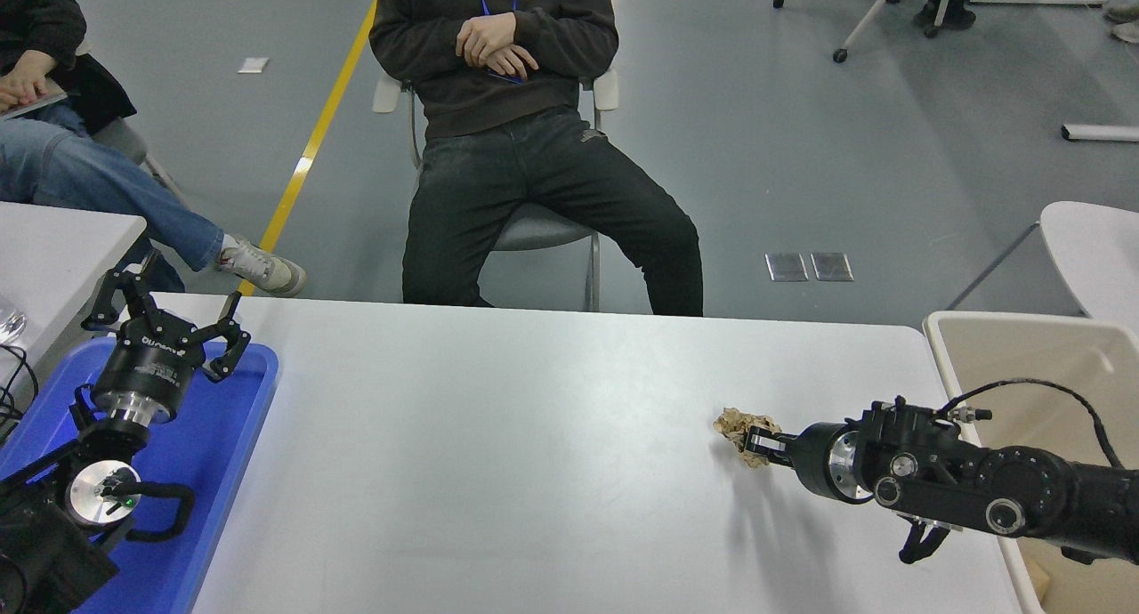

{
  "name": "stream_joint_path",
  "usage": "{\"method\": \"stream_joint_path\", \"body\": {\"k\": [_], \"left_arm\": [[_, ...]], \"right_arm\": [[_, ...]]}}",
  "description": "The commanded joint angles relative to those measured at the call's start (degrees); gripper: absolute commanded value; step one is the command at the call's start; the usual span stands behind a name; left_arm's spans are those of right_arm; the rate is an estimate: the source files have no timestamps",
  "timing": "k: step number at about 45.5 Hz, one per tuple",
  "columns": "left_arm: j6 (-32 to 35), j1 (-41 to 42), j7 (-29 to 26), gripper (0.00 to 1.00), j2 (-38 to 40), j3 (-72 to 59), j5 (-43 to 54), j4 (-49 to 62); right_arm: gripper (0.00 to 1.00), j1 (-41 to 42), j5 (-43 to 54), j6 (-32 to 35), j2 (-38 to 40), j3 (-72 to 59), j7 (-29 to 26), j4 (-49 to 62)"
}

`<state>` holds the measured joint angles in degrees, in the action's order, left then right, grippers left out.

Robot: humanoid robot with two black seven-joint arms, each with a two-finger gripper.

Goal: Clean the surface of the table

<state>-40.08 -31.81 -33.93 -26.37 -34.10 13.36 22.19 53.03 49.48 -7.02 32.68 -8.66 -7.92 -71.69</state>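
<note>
Blue tray at far left; above it we note the parked left gripper, fingers spread. White-grey table surface spans the middle of the view. On its right part we log the right gripper clenched on a crumpled brown paper wad; beige bin beyond the table's right edge.

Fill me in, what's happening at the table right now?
The right gripper is closed on a crumpled brown paper wad, low over the white table, near its right side beside a beige bin. The left gripper is parked, open, over a blue tray at the left. A person sits watching at the far side.
</note>
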Motion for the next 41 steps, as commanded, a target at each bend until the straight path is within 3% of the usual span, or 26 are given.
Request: {"method": "stream_joint_path", "body": {"k": [1,17,41], "left_arm": [[0.0,0.0,0.0,1.0,0.0,0.0,0.0,0.0],[0.0,0.0,0.0,1.0,0.0,0.0,0.0,0.0],[0.0,0.0,0.0,1.0,0.0,0.0,0.0,0.0]], "right_arm": [[0.0,0.5,0.1,0.1,7.3,2.5,0.2,-7.0],[0.0,0.5,0.0,1.1,18.4,7.5,1.1,-16.6],[0.0,-0.1,-2.5,9.7,31.9,17.8,3.8,-20.5]]}}
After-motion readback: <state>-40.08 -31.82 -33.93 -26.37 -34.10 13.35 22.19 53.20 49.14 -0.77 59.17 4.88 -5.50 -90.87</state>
